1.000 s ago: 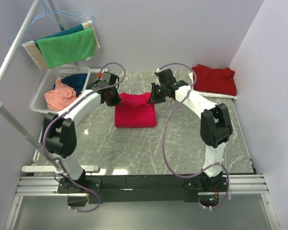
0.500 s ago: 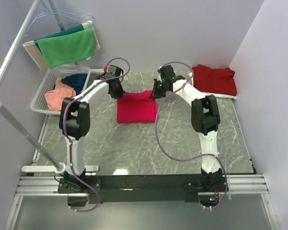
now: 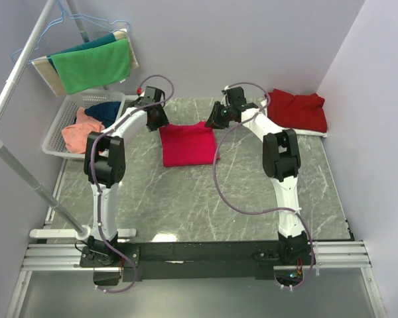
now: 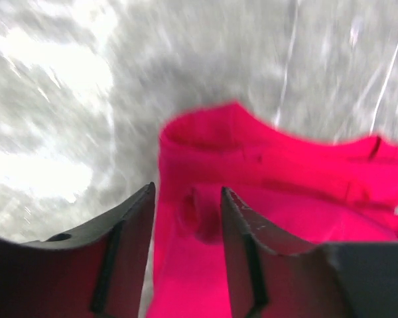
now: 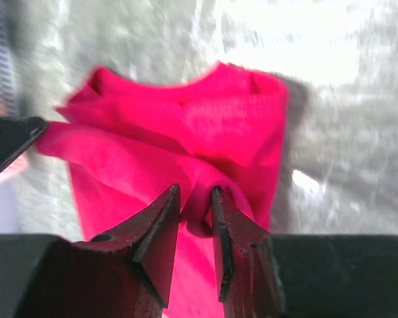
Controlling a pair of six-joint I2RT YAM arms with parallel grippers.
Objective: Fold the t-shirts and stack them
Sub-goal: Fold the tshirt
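left gripper (image 4: 187,192) jaws spread over folded pinkish-red t-shirt (image 3: 188,144); right gripper (image 5: 195,191) jaws narrowly apart around a fabric fold, grip unclear.

You see the pinkish-red t-shirt (image 3: 188,144) folded flat mid-table, the maroon t-shirt (image 3: 296,110) heaped far right, the salmon t-shirt (image 3: 81,132) and navy t-shirt (image 3: 110,111) crumpled in the basket (image 3: 55,126).

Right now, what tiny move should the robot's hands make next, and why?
Probably open both hands wider, then lift up. The pinkish-red shirt lies folded on the table, with the left hand and right hand at its far corners. Cloth sits between each hand's fingers, so lifting early might drag the fold apart.
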